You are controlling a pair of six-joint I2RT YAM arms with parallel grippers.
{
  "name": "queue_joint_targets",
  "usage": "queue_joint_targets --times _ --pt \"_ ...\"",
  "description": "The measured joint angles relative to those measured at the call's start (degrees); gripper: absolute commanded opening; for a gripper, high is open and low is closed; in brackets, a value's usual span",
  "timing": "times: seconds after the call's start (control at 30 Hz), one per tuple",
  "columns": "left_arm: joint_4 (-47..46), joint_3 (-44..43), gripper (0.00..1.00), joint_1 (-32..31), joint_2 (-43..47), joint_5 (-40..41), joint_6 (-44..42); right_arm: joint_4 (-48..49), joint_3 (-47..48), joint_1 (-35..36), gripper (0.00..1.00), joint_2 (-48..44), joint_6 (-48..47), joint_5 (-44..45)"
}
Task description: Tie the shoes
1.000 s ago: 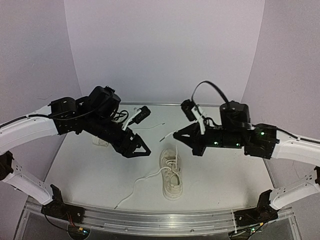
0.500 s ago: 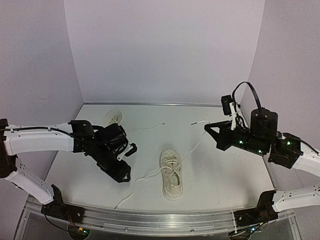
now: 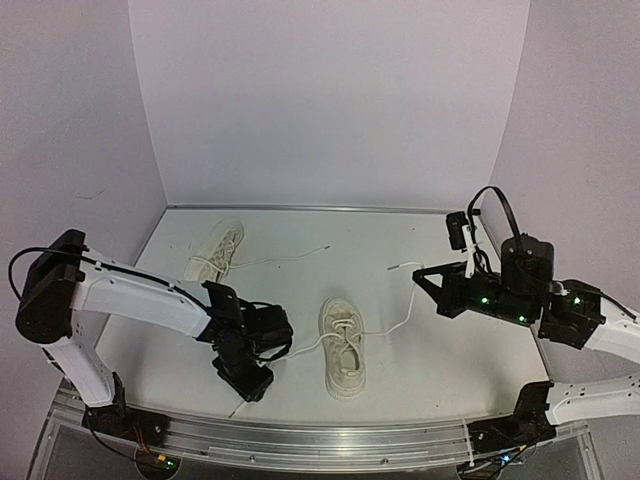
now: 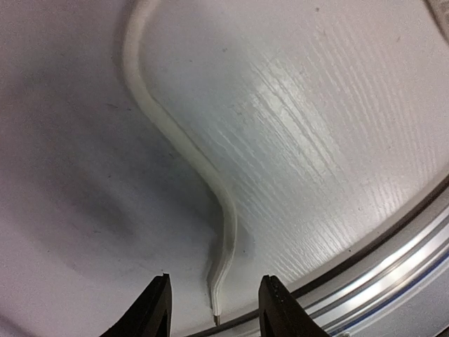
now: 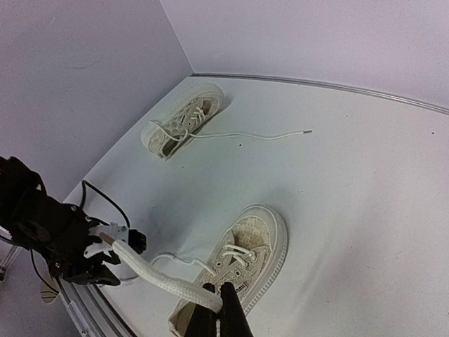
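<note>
**Top view.** Near shoe lies mid-table, heel toward the front rail, with bare table on both flanks. Far shoe sits back-left, close to the side wall and well apart from the first. Left gripper is low at the front edge, just left of the near shoe and not touching it. Right gripper hangs over open table to the shoe's right. The held lace curves slackly from the shoe up to it.

**Left wrist.** Jaws stand partway apart, gripping nothing. The tip of the loose lace lies flat on the table between the fingertips; no contact is visible. The rail runs just beside it.

**Right wrist.** Fingers are pinched tight on the held lace, whose free end juts left above the table. Bare table separates the two shoes.
</note>
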State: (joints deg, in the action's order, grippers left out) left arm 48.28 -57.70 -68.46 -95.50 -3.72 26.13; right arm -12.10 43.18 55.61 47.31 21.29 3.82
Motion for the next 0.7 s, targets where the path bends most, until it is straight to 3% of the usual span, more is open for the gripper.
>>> queue_joint_targets --times 0.27,0.47,0.7 --pt "-2.31 1.29 0.35 -2.80 -3.88 0.63 2.33 -2.06 -1.35 0.00 0.00 -4.18 0.92 -0.24" --pt "-2.31 1.42 0.01 -2.86 -4.06 1.77 3.70 -2.64 -1.36 0.00 0.00 -3.54 1.05 -0.65" --pt "0.17 -1.53 0.00 -3.97 -4.52 5.48 3.97 -3.06 -1.00 0.00 0.00 -0.19 0.43 -0.67"
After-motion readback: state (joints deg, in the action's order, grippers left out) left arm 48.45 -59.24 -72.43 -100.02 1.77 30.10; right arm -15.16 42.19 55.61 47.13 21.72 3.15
